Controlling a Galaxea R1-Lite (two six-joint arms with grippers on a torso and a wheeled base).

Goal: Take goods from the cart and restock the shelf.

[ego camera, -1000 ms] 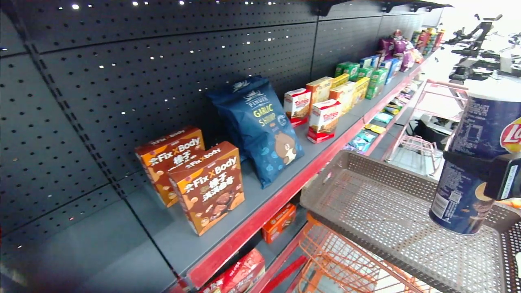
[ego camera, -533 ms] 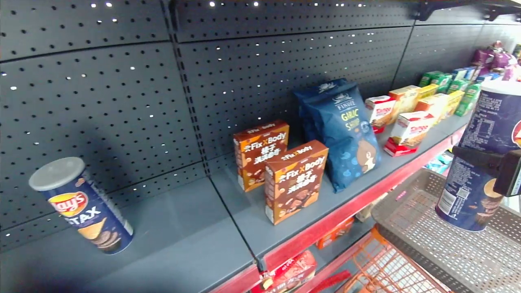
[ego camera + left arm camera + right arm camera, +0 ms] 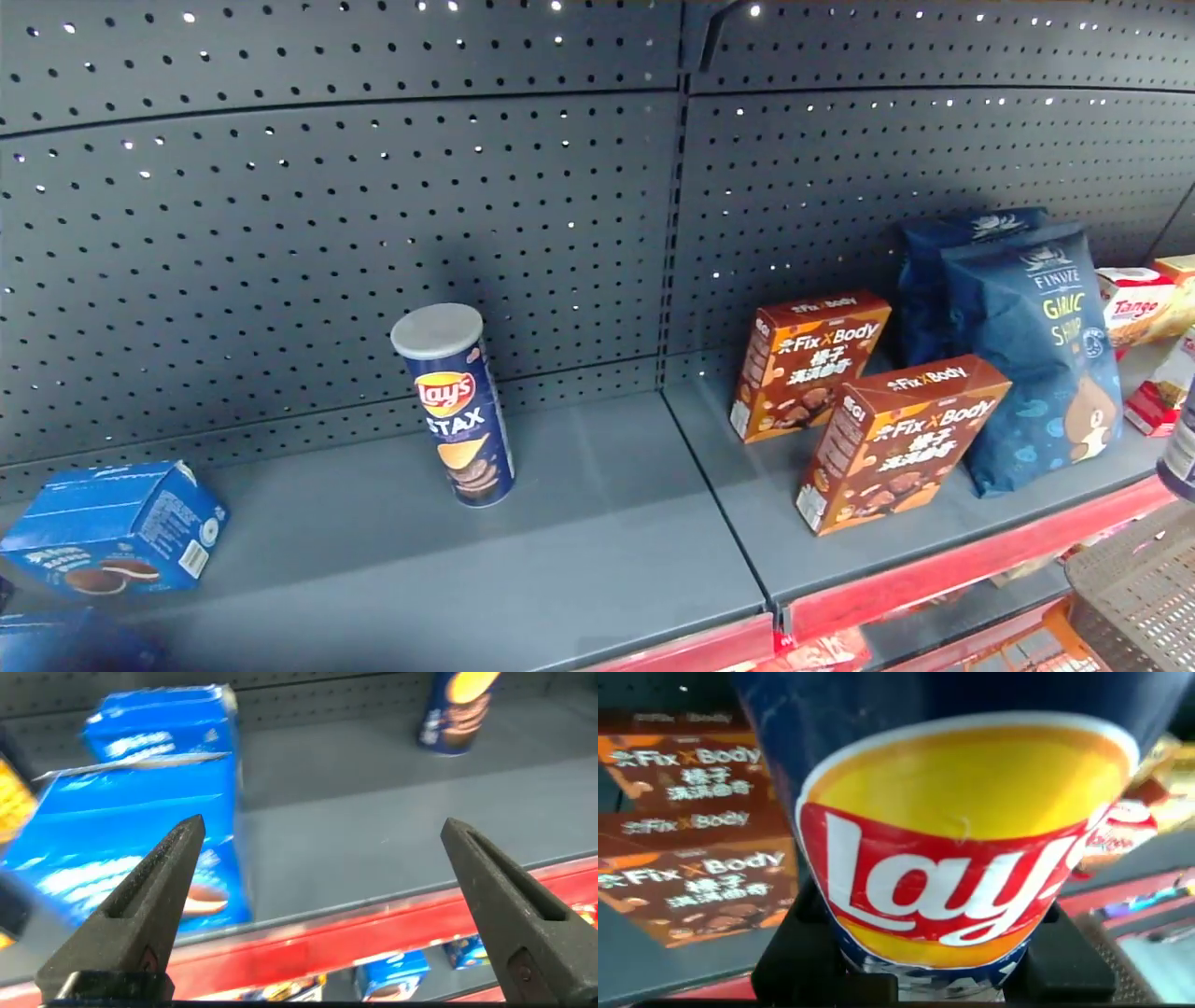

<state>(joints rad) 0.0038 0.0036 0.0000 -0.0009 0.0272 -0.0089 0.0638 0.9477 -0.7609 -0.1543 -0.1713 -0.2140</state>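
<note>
the held chip can (image 3: 952, 859), dark blue with a yellow and red label, sits in the right gripper (image 3: 924, 971), whose fingers pinch it round the body. in the head view a sliver of this can (image 3: 1181, 448) shows at the far right, out in front of the shelf (image 3: 579, 560) and above the grey perforated cart basket (image 3: 1134, 588).

behind the can, on the grey shelf deck, lie two brown-orange boxes (image 3: 896, 439). one stands at the pegboard back and the other nearer the red front edge, apart from the first. just to their right lean two dark blue bags (image 3: 1032, 355), one behind the other, and past those are red-and-white boxes (image 3: 1134, 303).

further left, on the next shelf section, a standing chip can (image 3: 455, 403) of the same kind is upright with its grey lid on, near the pegboard and well apart from the boxes. at the far left a blue cookie box (image 3: 112, 527) rests tilted on the deck, with a second blue box (image 3: 65, 644) nearer the edge.

the left gripper (image 3: 322, 905) hangs in front of the red shelf edge, its fingers (image 3: 149, 905) spread wide with nothing between them. the blue boxes lie just beyond one finger, and the standing can is further back.
</note>
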